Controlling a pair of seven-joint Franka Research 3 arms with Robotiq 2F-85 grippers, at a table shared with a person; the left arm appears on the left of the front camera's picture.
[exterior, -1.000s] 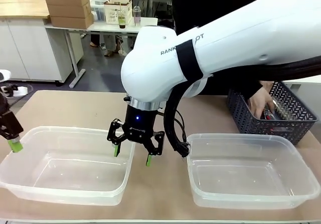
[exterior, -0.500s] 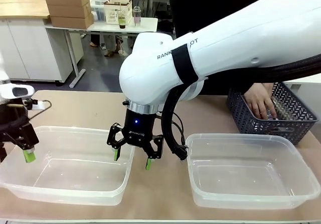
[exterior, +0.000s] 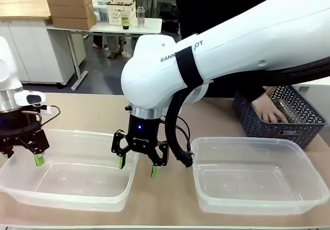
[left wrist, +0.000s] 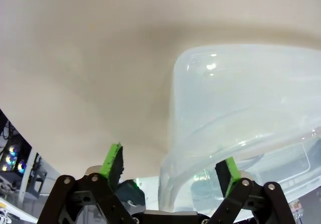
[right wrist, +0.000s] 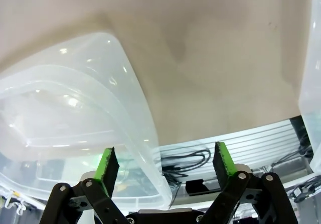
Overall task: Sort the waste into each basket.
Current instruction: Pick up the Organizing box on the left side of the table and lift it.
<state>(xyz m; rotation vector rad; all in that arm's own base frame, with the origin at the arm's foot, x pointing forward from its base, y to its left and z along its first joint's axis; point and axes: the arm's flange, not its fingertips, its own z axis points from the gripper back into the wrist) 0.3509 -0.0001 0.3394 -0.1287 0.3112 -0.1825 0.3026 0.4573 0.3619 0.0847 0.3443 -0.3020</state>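
Note:
Two clear tubs stand side by side with nothing in them, the left tub [exterior: 77,181] and the right tub [exterior: 258,183]. My right gripper [exterior: 137,167] hangs open astride the left tub's right wall, one finger inside and one outside; the right wrist view shows that gripper [right wrist: 164,161] over the tub's rim [right wrist: 135,93]. My left gripper [exterior: 23,158] is open at the same tub's left wall, and it [left wrist: 170,166] straddles a rounded corner of the tub [left wrist: 241,108]. A person's hand [exterior: 268,111] reaches into the dark grey lattice basket [exterior: 258,129]. The waste inside is too blurred to tell apart.
The tan table [exterior: 93,111] runs bare behind the left tub. My right arm's thick white body [exterior: 216,49] spans the middle and right of the front view. A narrow strip of table [exterior: 170,189] separates the two tubs.
My left arm has swung in from the left edge to the left tub's wall. My right gripper has sunk slightly. The person's hand has shifted inside the basket.

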